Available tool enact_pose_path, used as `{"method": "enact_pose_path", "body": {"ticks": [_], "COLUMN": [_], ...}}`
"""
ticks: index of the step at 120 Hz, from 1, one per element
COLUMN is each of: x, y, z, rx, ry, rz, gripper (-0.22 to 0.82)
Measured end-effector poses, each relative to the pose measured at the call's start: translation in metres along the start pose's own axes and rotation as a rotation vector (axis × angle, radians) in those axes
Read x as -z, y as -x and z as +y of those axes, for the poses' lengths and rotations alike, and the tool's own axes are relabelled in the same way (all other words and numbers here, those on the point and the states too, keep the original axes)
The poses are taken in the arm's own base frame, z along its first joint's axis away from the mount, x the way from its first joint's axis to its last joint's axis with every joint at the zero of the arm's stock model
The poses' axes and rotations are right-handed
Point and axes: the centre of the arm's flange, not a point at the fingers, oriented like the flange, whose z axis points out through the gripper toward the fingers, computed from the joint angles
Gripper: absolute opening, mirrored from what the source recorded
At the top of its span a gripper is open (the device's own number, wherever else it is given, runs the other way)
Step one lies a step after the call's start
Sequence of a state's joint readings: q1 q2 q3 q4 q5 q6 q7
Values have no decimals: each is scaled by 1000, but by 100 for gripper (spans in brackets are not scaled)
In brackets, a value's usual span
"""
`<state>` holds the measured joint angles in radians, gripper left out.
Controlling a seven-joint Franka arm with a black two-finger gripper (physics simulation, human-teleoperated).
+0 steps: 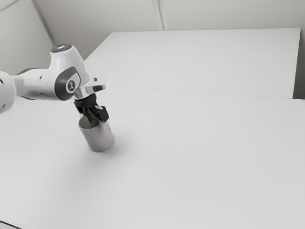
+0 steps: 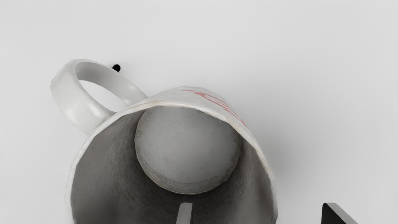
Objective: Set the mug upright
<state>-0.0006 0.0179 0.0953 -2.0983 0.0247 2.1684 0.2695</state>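
In the exterior view, the gripper [image 1: 98, 118] is at the rim of the grey-white mug [image 1: 99, 138], one finger reaching into the opening and the other outside the wall. The mug's mouth faces up and its base is down at the table; its outline leans toward the exterior view's left, and I cannot tell whether it truly tilts. In the wrist view, the open gripper [image 2: 255, 214] straddles the wall of the mug [image 2: 188, 146], with gaps visible beside the wall. The handle [image 2: 84, 105] and red markings [image 2: 219, 104] show on the outside.
The white table [image 1: 190, 157] extends around the mug, with a pale panel [image 1: 200, 62] behind it. A dark cable-like line [image 1: 9, 224] lies at the exterior view's lower left. A small black spot [image 2: 116, 67] appears beyond the handle in the wrist view.
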Motion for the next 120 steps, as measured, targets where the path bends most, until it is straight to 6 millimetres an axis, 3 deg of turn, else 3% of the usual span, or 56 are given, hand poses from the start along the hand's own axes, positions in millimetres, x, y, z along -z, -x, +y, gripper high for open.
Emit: {"method": "enact_pose_path", "body": {"ticks": [34,50,64,120], "x": [126,173,182,176], "y": [-44,-67,-74,-64], "z": [-10,-6,-3,-3], "rx": [62,66,71,111], "ry": [4,11,24,77], "rz": [99,103,62,-29], "gripper": [56,58,59,60]}}
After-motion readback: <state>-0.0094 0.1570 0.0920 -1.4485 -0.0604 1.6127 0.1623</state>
